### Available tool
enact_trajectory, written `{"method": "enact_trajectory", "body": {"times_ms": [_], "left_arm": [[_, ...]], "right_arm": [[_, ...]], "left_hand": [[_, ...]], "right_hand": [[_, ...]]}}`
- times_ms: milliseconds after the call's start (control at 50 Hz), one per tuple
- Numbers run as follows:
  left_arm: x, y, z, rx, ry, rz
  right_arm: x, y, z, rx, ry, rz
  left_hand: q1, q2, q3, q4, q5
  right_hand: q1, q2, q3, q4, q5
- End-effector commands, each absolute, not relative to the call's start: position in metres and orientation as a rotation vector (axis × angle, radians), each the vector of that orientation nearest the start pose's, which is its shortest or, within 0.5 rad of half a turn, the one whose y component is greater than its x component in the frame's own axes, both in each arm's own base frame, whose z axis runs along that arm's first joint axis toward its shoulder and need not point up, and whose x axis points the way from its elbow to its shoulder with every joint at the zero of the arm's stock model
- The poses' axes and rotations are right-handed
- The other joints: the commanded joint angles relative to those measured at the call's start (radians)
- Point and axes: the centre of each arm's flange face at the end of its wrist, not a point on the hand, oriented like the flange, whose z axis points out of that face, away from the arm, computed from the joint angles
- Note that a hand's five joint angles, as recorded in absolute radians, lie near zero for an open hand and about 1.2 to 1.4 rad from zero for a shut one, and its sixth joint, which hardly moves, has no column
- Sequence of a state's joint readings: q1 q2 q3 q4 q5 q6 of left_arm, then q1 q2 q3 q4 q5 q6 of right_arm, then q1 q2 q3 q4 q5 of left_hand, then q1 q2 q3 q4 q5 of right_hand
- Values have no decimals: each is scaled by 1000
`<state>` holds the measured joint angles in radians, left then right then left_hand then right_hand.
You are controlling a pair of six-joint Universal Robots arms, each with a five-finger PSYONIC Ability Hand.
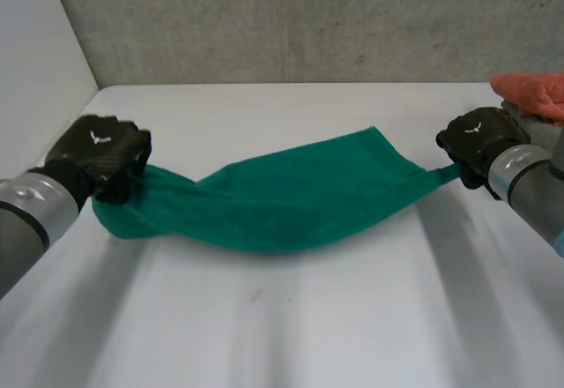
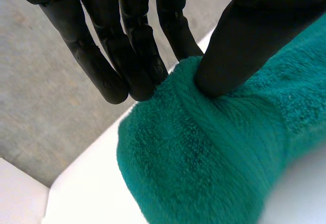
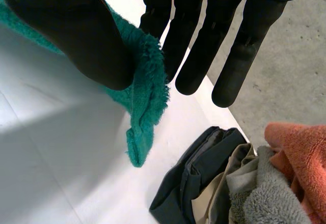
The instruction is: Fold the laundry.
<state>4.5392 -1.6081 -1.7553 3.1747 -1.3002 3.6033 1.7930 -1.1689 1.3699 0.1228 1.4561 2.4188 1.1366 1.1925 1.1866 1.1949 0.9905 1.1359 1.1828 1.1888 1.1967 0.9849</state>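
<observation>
Your towel (image 1: 291,196) is dark green terry, drawn out long across the middle of the bench (image 1: 291,317) from about 9 o'clock to 3 o'clock in the head view. It is broad and loosely rumpled through the centre, with one corner peaking towards 1 o'clock. It narrows to a thin, taut tail at the 3 o'clock end and bunches into a thick roll at the 9 o'clock end.

Your left hand (image 1: 99,152) is at 9 o'clock, knuckles up, on that bunched end. In the left wrist view its thumb (image 2: 239,46) presses down into the pile of the cloth. The fingers (image 2: 104,68) are straight and close together, with their tips against the rolled edge opposite the thumb, so the end is pinched between them.

Your right hand (image 1: 480,137) is at 3 o'clock, holding the thin tail. In the right wrist view the thumb clamps the frayed edge against the nearest of the straight fingers, and a short tip of cloth hangs past the pinch above the bench.

Both forearms come in low from the near corners, roughly level with the bench.

Beyond the right hand, near 2 o'clock, lies a heap: an orange cloth (image 1: 533,93), a grey fleece (image 3: 265,198) touching it, and a dark garment (image 3: 198,178) nearest the towel's tip.
</observation>
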Motion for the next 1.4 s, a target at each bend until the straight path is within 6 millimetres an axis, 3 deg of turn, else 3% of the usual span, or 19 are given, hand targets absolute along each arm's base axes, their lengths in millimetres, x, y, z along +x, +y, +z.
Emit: {"method": "enact_trajectory", "body": {"times_ms": [20, 80, 100, 260, 320, 360, 380, 400, 440, 540, 620, 720, 800, 860, 920, 980, 1180, 1400], "left_arm": [[-203, -277, 247, 969, 2229, -2029], [-204, -298, 234, 960, 2238, -2006], [-207, -315, 223, 957, 2234, -2000], [-217, -390, 162, 906, 2172, -1876], [-219, -402, 149, 888, 2170, -1848], [-223, -401, 151, 895, 2173, -1877], [-226, -400, 154, 904, 2172, -1903], [-230, -395, 161, 920, 2177, -1951], [-231, -386, 168, 935, 2179, -1985], [-225, -358, 198, 897, 2135, -2063], [-210, -329, 207, 859, 2144, -2037], [-193, -283, 186, 892, 2318, -1863], [-187, -263, 164, 939, 2465, -1733], [-185, -262, 154, 958, 2522, -1681], [-182, -270, 142, 980, 2543, -1646], [-181, -279, 135, 1011, 2519, -1630], [-181, -313, 119, 1027, 2395, -1664], [-183, -336, 109, 1079, 2300, -1702]], "right_arm": [[219, -331, 220, -1328, 2361, -1935], [221, -337, 215, -1309, 2361, -1950], [223, -344, 212, -1281, 2356, -1971], [247, -369, 179, -1074, 2247, -2130], [260, -370, 166, -1065, 2219, -2183], [264, -368, 161, -1071, 2224, -2200], [265, -367, 159, -1078, 2230, -2202], [268, -364, 156, -1099, 2242, -2203], [270, -361, 155, -1116, 2246, -2207], [273, -356, 153, -1162, 2245, -2200], [272, -354, 154, -1180, 2247, -2200], [270, -353, 154, -1214, 2260, -2180], [269, -352, 152, -1239, 2270, -2156], [270, -351, 151, -1248, 2271, -2145], [270, -350, 149, -1256, 2273, -2136], [271, -349, 148, -1265, 2273, -2130], [270, -347, 147, -1269, 2280, -2117], [270, -343, 143, -1298, 2281, -2096]], "left_hand": [[260, 204, 210, 201, 231], [260, 204, 210, 201, 231], [260, 204, 210, 201, 231], [260, 204, 210, 201, 231], [260, 204, 210, 201, 231], [222, 166, 172, 164, 194], [-22, -78, -72, -81, -51], [-618, -674, -668, -676, -646], [-962, -1018, -1012, -1020, -990], [-959, -1015, -1009, -1017, -987], [-709, -765, -759, -767, -738], [-460, -516, -510, -518, -488], [-365, -421, -415, -424, -394], [-456, -512, -506, -514, -484], [-656, -712, -706, -714, -684], [-703, -759, -753, -761, -731], [-560, -615, -609, -618, -588], [-404, -460, -454, -462, -432]], "right_hand": [[260, 213, 207, 200, 237], [260, 213, 207, 200, 237], [260, 213, 207, 200, 237], [260, 213, 207, 200, 237], [260, 213, 207, 200, 237], [260, 213, 207, 200, 237], [260, 213, 207, 200, 237], [260, 213, 207, 200, 237], [260, 213, 207, 200, 237], [260, 213, 207, 200, 237], [260, 213, 207, 200, 237], [260, 213, 207, 200, 237], [260, 213, 207, 200, 237], [260, 213, 207, 200, 237], [260, 213, 207, 200, 237], [260, 213, 207, 200, 237], [260, 213, 207, 200, 237], [260, 213, 207, 200, 237]]}}
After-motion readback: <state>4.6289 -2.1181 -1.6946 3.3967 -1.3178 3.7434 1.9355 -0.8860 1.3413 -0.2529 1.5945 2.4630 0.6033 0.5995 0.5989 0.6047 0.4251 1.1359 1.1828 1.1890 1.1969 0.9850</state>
